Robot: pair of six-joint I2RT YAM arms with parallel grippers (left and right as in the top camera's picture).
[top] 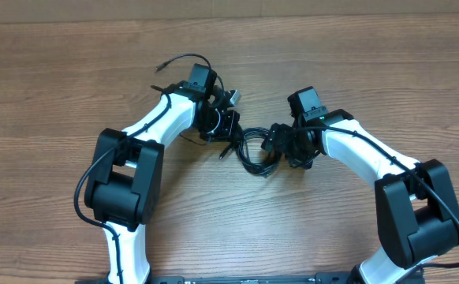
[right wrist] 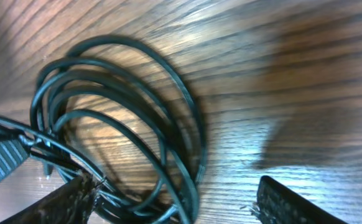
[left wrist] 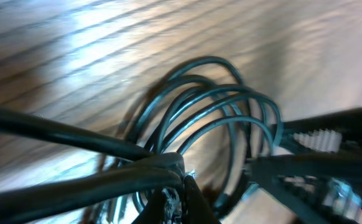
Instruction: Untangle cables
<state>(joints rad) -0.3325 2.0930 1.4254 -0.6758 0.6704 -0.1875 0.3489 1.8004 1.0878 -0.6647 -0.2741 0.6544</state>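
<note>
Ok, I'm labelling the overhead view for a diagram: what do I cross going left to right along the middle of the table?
In order: left arm → left gripper → cables → right gripper → right arm.

I am watching the cables (top: 253, 151) lying bunched at the middle of the wooden table (top: 72, 95). The thin black cords are coiling in several loose, overlapping loops, crossing one another at one side.

The cables (top: 253, 150) crowd the narrow gap between left hand (top: 228, 130) and right hand (top: 281, 142); open table (top: 356, 63) lies beyond.
</note>
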